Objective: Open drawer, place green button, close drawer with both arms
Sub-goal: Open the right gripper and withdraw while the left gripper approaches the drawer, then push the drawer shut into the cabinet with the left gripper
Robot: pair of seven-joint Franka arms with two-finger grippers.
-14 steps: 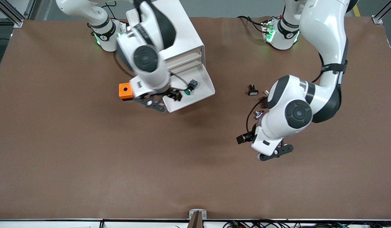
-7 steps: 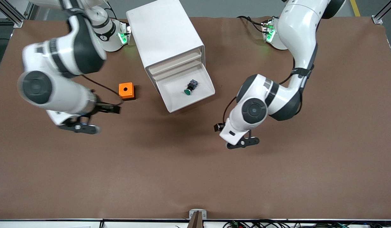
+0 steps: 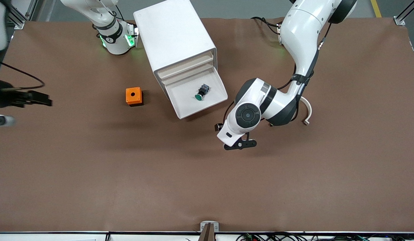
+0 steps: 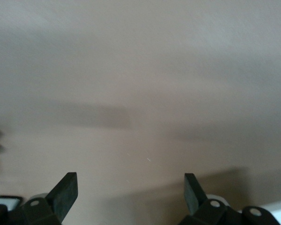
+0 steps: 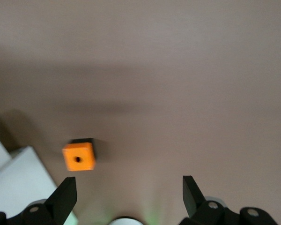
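The white cabinet (image 3: 175, 33) stands between the arms' bases, and its lowest drawer (image 3: 212, 78) is pulled out. The button (image 3: 200, 93), with a green cap and dark body, lies in the drawer. My left gripper (image 3: 240, 145) is open and empty, well above bare table nearer the front camera than the drawer's corner; its wrist view (image 4: 131, 192) shows mostly brown table. My right gripper (image 3: 2, 119) is at the table edge at the right arm's end, partly cut off; its wrist view (image 5: 129, 194) shows it open and empty.
An orange box with a hole (image 3: 133, 96) sits beside the cabinet toward the right arm's end and shows in the right wrist view (image 5: 78, 157), with a cabinet corner (image 5: 18, 183) beside it. The left arm's elbow (image 3: 260, 107) hangs over the table beside the drawer.
My right arm has swung from over the drawer out to its end of the table. My left gripper has moved toward the drawer's front. The button stays in the drawer.
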